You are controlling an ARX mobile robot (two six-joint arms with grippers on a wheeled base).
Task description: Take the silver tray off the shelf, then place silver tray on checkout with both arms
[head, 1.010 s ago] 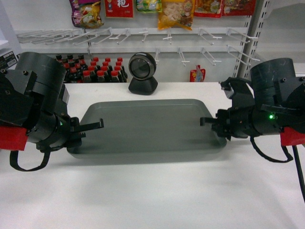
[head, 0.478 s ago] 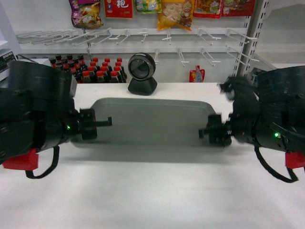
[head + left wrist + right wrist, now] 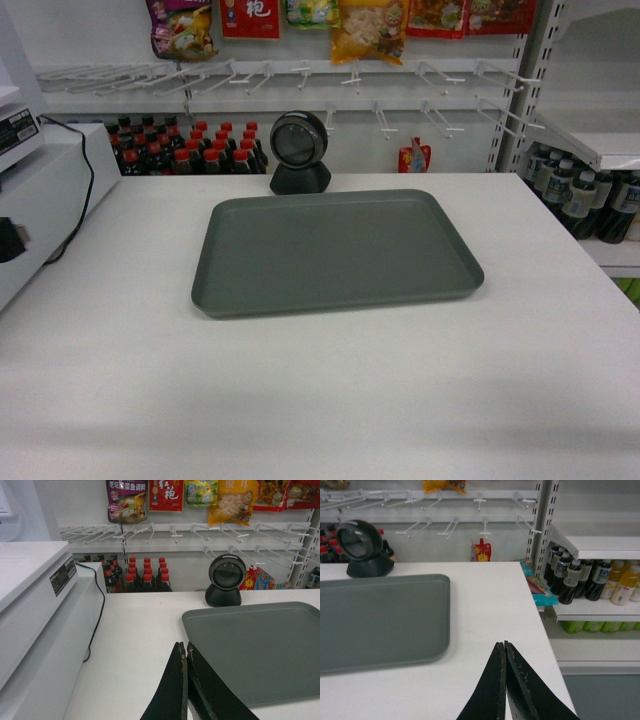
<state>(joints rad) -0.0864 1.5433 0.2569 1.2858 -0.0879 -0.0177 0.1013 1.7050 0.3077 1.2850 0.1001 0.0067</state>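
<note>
The silver tray (image 3: 335, 250) is seen lying flat on the checkout (image 3: 330, 400), set toward the far edge of the counter and roughly centred between its left and right edges. Its far rim is placed just in front of the black scanner (image 3: 299, 152), which stands at the far edge of the checkout. Nothing is carried on the tray.

Only a small piece of the left arm is shown at the left edge of the head view. In the left wrist view, the left gripper (image 3: 184, 652) is seen with its two dark fingers pressed together, tips touching, and nothing is held between them. It is held up and drawn back from the tray's near left corner, apart from the rim. In the right wrist view, the right gripper (image 3: 504, 647) is likewise seen closed, its fingertips meeting, with nothing clasped. It is held up and drawn back from the tray's near right corner and clear of it.

A white register machine (image 3: 40, 200) with a black cable is seen along the left edge of the checkout. A white shelf (image 3: 592, 547) with bottled drinks (image 3: 580, 580) under it is found beyond the right edge, and red-capped bottles (image 3: 190, 145) are lined up behind the far edge.
</note>
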